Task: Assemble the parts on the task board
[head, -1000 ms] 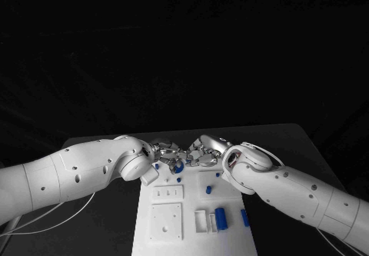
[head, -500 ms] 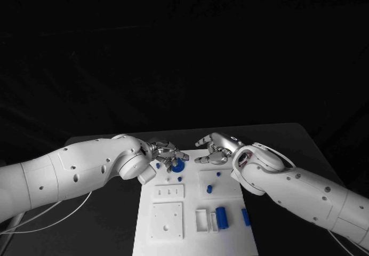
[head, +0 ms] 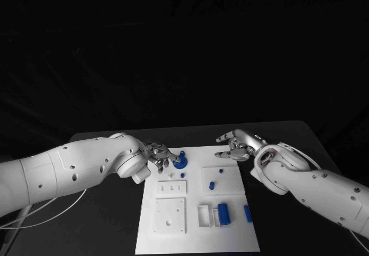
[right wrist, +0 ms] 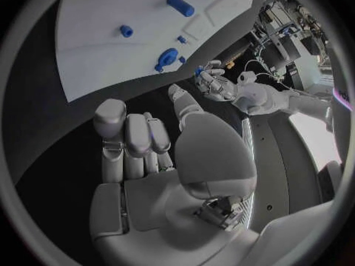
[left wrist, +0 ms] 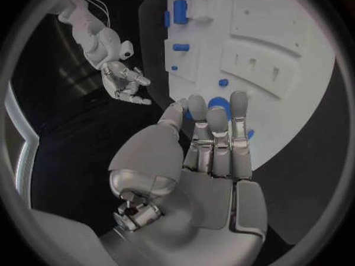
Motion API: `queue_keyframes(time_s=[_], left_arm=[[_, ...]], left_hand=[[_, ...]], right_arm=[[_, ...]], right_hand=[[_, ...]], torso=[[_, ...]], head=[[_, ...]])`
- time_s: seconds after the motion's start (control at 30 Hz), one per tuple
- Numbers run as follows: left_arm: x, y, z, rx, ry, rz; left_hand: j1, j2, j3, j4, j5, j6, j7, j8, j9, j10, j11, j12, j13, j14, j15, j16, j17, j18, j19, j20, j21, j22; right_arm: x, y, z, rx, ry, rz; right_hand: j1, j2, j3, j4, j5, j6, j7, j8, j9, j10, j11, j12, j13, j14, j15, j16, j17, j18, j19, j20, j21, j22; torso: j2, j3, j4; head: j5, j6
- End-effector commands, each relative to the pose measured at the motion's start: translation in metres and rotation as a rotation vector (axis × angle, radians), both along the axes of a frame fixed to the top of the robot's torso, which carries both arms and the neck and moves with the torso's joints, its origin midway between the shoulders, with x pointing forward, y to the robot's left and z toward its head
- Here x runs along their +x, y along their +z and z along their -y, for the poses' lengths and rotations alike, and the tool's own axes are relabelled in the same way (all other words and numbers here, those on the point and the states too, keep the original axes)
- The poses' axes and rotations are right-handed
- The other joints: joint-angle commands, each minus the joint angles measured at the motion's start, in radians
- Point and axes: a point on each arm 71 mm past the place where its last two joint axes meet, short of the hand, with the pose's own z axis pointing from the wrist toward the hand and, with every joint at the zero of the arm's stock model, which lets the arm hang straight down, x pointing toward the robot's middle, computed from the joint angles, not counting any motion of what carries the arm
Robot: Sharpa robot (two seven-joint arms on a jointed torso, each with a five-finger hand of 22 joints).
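I saw my left hand (head: pixel 159 156) at the far left corner of the white board (head: pixel 196 234), its fingers (left wrist: pixel 215 124) nearly straight and side by side, holding a small blue part between thumb and finger. Their tips lay over a round blue part (head: pixel 180 161) on the board; I could not tell whether they touched it. My right hand (head: pixel 240 144) hung above the black table (head: pixel 100 224) just past the board's far right corner, fingers loosely apart and empty. Nearer me on the board lay a small blue peg (head: pixel 211 185), a blue cylinder (head: pixel 223 213) and a blue bar (head: pixel 247 213) at the right edge.
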Motion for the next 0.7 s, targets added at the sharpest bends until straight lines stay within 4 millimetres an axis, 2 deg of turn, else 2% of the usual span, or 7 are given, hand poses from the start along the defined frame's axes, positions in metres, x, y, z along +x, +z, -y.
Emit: queue_keyframes(time_s=[0.03,0.13,0.2,0.27,0.33,0.63,0.7], left_arm=[[-0.002,-0.003,-0.006,0.116,0.033,0.035],[-0.004,-0.006,-0.008,0.167,0.032,0.053],[-0.006,-0.008,-0.008,0.198,0.029,0.066],[-0.008,-0.010,-0.009,0.227,0.030,0.078],[-0.009,-0.011,-0.009,0.244,0.030,0.085],[-0.012,-0.021,-0.002,0.310,0.024,0.127],[-0.013,-0.024,0.000,0.320,0.018,0.131]], left_hand=[[0.000,0.001,-0.009,-0.002,0.011,0.152,-0.119,-0.007,0.296,0.024,-0.007,-0.014,0.013,0.019,-0.005,-0.012,0.017,-0.003,0.017,-0.003,-0.007,0.006],[-0.010,-0.002,-0.012,-0.016,0.028,0.178,-0.124,-0.033,0.306,0.053,-0.011,-0.045,0.034,0.048,-0.011,-0.038,0.043,-0.005,0.038,-0.011,-0.020,0.020],[-0.013,-0.003,-0.013,-0.018,0.034,0.189,-0.127,-0.032,0.310,0.064,-0.014,-0.046,0.038,0.056,-0.014,-0.040,0.049,-0.004,0.045,-0.012,-0.020,0.024],[-0.022,-0.013,-0.012,-0.027,0.087,0.211,-0.133,-0.040,0.307,0.090,-0.018,-0.064,0.039,0.080,-0.018,-0.058,0.055,-0.001,0.061,-0.016,-0.023,0.027],[-0.045,-0.016,0.002,-0.056,0.101,0.230,-0.133,-0.064,0.314,0.115,-0.018,-0.106,0.061,0.100,-0.018,-0.093,0.089,0.001,0.077,-0.014,-0.045,0.034],[-0.059,-0.011,-0.005,-0.079,0.109,0.249,-0.135,-0.088,0.336,0.138,-0.017,-0.139,0.107,0.118,-0.018,-0.127,0.148,0.001,0.098,-0.013,-0.087,0.081],[-0.061,-0.008,-0.008,-0.083,0.111,0.252,-0.135,-0.097,0.345,0.143,-0.018,-0.150,0.125,0.125,-0.019,-0.138,0.171,0.000,0.112,-0.015,-0.124,0.126]], right_arm=[[0.002,0.000,0.008,0.077,-0.017,-0.011],[0.002,0.000,0.014,0.090,-0.031,-0.021],[0.003,0.002,0.017,0.097,-0.038,-0.024],[0.005,0.004,0.019,0.103,-0.047,-0.028],[0.007,0.006,0.021,0.107,-0.053,-0.028],[0.024,0.015,0.026,0.121,-0.090,-0.010],[0.027,0.016,0.025,0.125,-0.096,-0.004]], right_hand=[[0.005,0.001,0.006,-0.002,0.004,0.010,-0.001,-0.004,0.001,-0.007,0.000,-0.006,0.026,-0.003,0.002,-0.006,-0.002,0.018,0.018,0.007,-0.008,0.092],[-0.001,-0.001,0.011,-0.008,0.004,0.008,-0.001,-0.004,0.000,-0.008,0.000,-0.008,0.023,-0.003,0.001,-0.010,-0.004,0.018,0.018,0.007,-0.013,0.092],[-0.002,0.000,0.012,-0.009,0.006,0.014,-0.001,-0.003,0.001,-0.008,-0.001,-0.008,0.023,-0.003,0.001,-0.010,-0.004,0.018,0.018,0.007,-0.015,0.092],[-0.004,0.000,0.012,-0.008,0.005,0.018,-0.002,-0.004,0.001,-0.009,-0.001,-0.008,0.022,-0.003,0.001,-0.010,-0.005,0.018,0.019,0.007,-0.016,0.092],[-0.006,0.001,0.012,-0.007,0.003,0.017,-0.001,-0.004,0.001,-0.009,-0.001,-0.009,0.022,-0.003,0.001,-0.011,-0.005,0.018,0.018,0.007,-0.018,0.091],[-0.009,0.002,0.012,-0.004,0.004,0.031,-0.003,-0.003,0.001,-0.010,-0.002,-0.009,0.021,-0.004,0.001,-0.012,-0.006,0.018,0.018,0.007,-0.023,0.091],[-0.009,0.003,0.013,-0.004,0.005,0.037,-0.003,-0.003,0.002,-0.010,-0.002,-0.009,0.020,-0.004,0.001,-0.012,-0.006,0.018,0.018,0.006,-0.024,0.091]], torso=[[-0.008,0.0040,0.0000],[-0.012,0.0046,-0.0003],[-0.016,0.0047,-0.0002],[-0.020,0.0058,-0.0014],[-0.024,0.0068,-0.0024],[-0.044,0.0084,0.0064],[-0.049,0.0099,0.0080]], head=[[0.004,-0.015],[0.011,-0.023],[0.014,-0.029],[0.015,-0.034],[0.017,-0.041],[0.014,-0.069],[0.013,-0.075]])
